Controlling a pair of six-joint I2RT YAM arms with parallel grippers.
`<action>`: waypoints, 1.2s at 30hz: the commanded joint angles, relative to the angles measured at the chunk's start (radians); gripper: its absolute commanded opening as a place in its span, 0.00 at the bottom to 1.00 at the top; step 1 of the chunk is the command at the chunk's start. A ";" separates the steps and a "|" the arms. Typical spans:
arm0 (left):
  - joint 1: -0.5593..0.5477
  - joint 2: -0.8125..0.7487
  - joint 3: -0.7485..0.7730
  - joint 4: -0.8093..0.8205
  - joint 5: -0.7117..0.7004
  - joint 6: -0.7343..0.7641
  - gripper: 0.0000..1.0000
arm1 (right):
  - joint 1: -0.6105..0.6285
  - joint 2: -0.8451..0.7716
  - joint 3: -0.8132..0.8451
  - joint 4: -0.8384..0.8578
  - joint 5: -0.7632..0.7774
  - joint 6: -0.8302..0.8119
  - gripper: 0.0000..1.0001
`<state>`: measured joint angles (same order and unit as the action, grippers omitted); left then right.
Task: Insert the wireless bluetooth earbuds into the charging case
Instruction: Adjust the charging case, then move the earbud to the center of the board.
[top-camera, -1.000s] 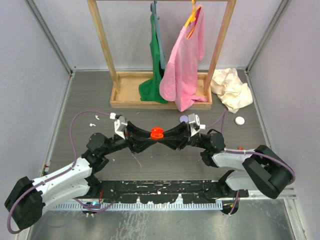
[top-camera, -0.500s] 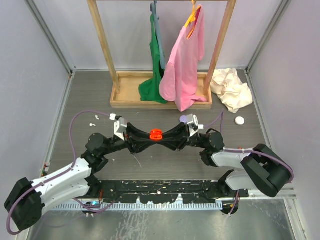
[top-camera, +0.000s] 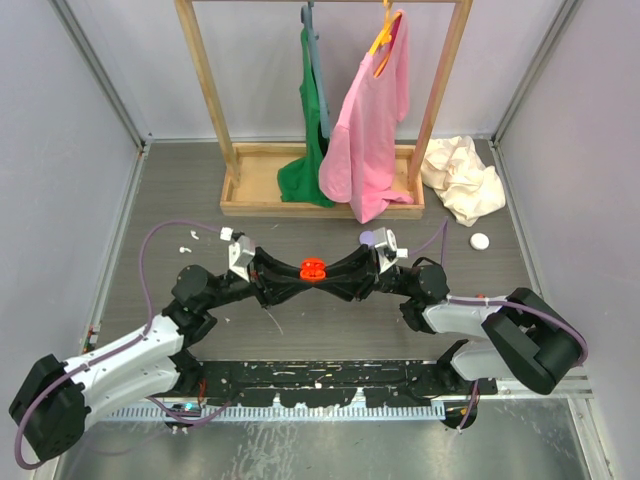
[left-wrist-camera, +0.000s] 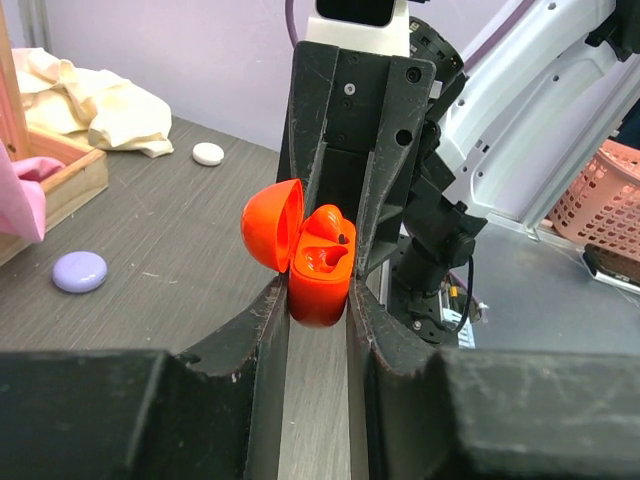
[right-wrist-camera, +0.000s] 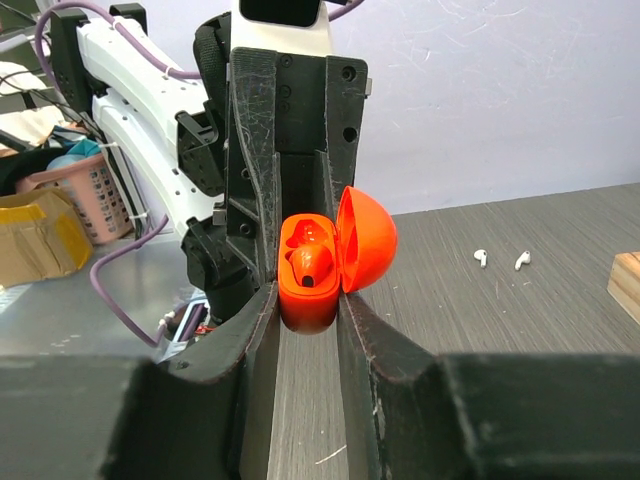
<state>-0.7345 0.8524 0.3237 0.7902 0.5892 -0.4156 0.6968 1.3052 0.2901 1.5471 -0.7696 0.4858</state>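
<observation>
Found the orange charging case (left-wrist-camera: 318, 262) clear of the worktop (top-camera: 330, 335), held above its middle and somewhat nearer the near edge than the far one. Noted the lid (left-wrist-camera: 272, 225) swung open and standing up to one side, leaving the interior exposed. Observed an orange moulded shape with a dark spot inside (seated earbud or bare well: cannot tell).

Recorded two white earbuds (right-wrist-camera: 482, 258) lying loose on the worktop toward its left edge, just beside each other and well apart from the case.

Handling, as judged:
- Assessed the case as small, light and rigid, with a glossy rounded shell, so likely to slip or twist under a narrow pinch.
- Rated the hinge as the weak part, so advised against gripping by the lid.
- Recommended taking hold across the sides of the lower body, below the lid line, to keep the wells open from above.
- Assessed the earbuds as lighter still, smooth and prone to skid, so best pinched across the stem.

Found the left hand (left-wrist-camera: 318, 315) pinching the lower body of the case, one finger touching each side. Found the right hand (right-wrist-camera: 309, 305) pinching the same case from the opposite direction. Noted both arms stretched high and forward, wrists roughly level, hands meeting tip to tip. Counted no free hand for the earbuds.
</observation>
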 joint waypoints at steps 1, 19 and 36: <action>-0.002 -0.025 0.035 -0.004 0.000 0.056 0.09 | 0.008 -0.001 0.036 0.122 -0.002 0.005 0.24; -0.003 -0.161 -0.021 -0.200 -0.070 0.336 0.00 | 0.005 -0.404 0.028 -0.678 0.224 -0.259 0.74; -0.003 -0.204 -0.069 -0.226 -0.133 0.385 0.03 | -0.022 -0.465 0.304 -1.747 1.056 0.005 1.00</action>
<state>-0.7364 0.6590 0.2520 0.5400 0.4931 -0.0566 0.6922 0.7948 0.4995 0.0639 0.0513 0.3798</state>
